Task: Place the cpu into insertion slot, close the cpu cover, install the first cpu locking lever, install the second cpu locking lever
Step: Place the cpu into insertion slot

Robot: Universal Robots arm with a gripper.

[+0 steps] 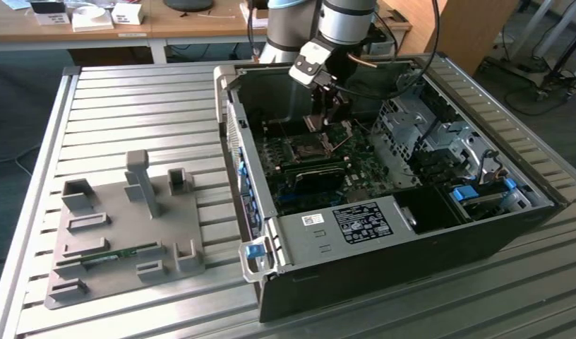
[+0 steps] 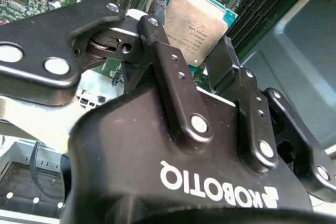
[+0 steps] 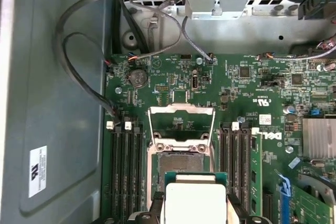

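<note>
Gripper (image 2: 193, 44) clenched on the cpu (image 2: 195, 22), gripping two opposite edges. The print on the chip's top is faint. In the exterior view it hangs at about 1 o'clock of the insertion slot (image 1: 302, 150), unseated. The cpu cover (image 3: 181, 124) is raised open. A white label (image 3: 40, 170) on the computer case (image 3: 52, 77) wall is unreadable. The cpu's near edge is cut off in the first wrist view.

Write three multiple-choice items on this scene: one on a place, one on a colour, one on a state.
1. Where is the cpu? A on the slatted table; B on the case floor; C between the jaws of the gripper.
2. The motherboard is: A red; B green; C white.
3. The cpu cover is: A swung open; B shut flat; C detached.

Key: 1 C, the jaws pinch its edges in the second wrist view. 2 B, the board is green in both wrist views. 3 A, its frame stands up off the bare insertion slot.
</note>
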